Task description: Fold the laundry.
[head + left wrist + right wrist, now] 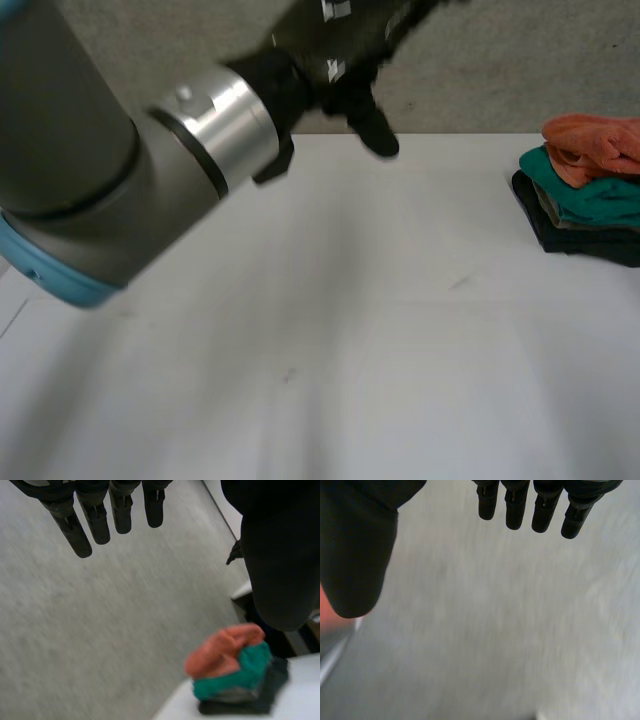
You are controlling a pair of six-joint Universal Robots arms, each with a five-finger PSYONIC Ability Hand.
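A stack of folded laundry sits at the table's right edge: an orange cloth on top, a teal one under it, dark pieces at the bottom. My left hand hovers past the table's far edge, fingers straight, holding nothing. In the left wrist view its fingers and thumb are spread above the floor, with the orange cloth and teal cloth beyond the thumb. My right hand is open with straight fingers, and a sliver of orange shows by its thumb.
The white table lies bare in front of the stack. My left arm reaches across the table's left side. Grey floor lies beyond the far edge.
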